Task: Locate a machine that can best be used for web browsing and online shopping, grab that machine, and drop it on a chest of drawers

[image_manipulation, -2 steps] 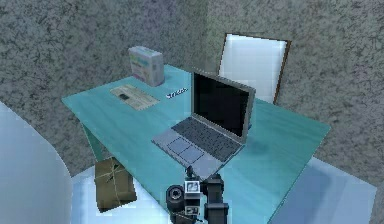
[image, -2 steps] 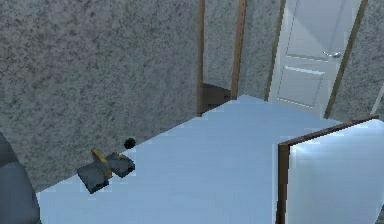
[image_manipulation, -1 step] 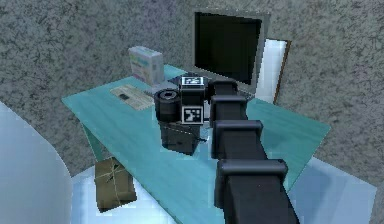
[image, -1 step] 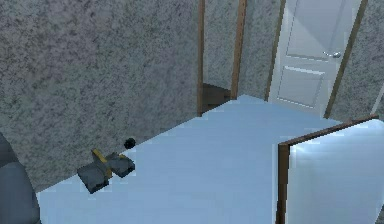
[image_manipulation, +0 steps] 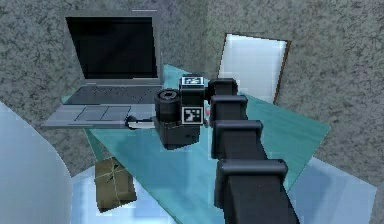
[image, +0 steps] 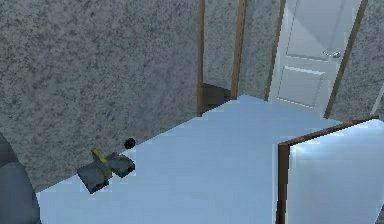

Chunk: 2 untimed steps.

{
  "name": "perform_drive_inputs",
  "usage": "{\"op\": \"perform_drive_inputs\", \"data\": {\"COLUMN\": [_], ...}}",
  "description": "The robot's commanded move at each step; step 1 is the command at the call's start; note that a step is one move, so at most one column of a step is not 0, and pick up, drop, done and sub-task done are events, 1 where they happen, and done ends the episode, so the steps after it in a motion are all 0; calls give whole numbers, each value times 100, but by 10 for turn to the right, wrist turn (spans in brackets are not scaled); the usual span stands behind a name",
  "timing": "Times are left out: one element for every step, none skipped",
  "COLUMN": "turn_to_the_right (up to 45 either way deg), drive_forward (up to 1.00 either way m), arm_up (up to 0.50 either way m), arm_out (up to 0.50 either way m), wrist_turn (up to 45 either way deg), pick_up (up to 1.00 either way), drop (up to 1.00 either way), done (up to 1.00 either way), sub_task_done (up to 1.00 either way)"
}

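Note:
An open grey laptop (image_manipulation: 110, 60) with a dark screen lies on a teal glass table (image_manipulation: 300, 130) in the arm side view's upper left. The dark arm (image_manipulation: 245, 160) rises from the bottom edge, with two white marker squares (image_manipulation: 191, 100) at its far end. Left of them is the gripper's (image_manipulation: 133, 120) dark body, and its thin fingers reach to the right edge of the laptop's keyboard half. The laptop rests on the table right at the fingers, so I cannot tell whether the gripper holds anything.
A white panel (image_manipulation: 252, 65) stands behind the table and a brown box (image_manipulation: 115, 185) lies under it. In the forward view a pale blue surface (image: 230, 150) carries small dark things (image: 105, 168). A white door (image: 310, 55) is at the back right and a white panel (image: 335, 180) is near right.

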Motion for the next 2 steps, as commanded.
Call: {"op": "perform_drive_inputs", "data": {"turn_to_the_right": [0,0], "drive_forward": [0,0], "arm_up": [0,0], "arm_out": [0,0], "wrist_turn": [-450,-450], "pick_up": [0,0], "drop": [0,0], "done": [0,0], "sub_task_done": [0,0]}}
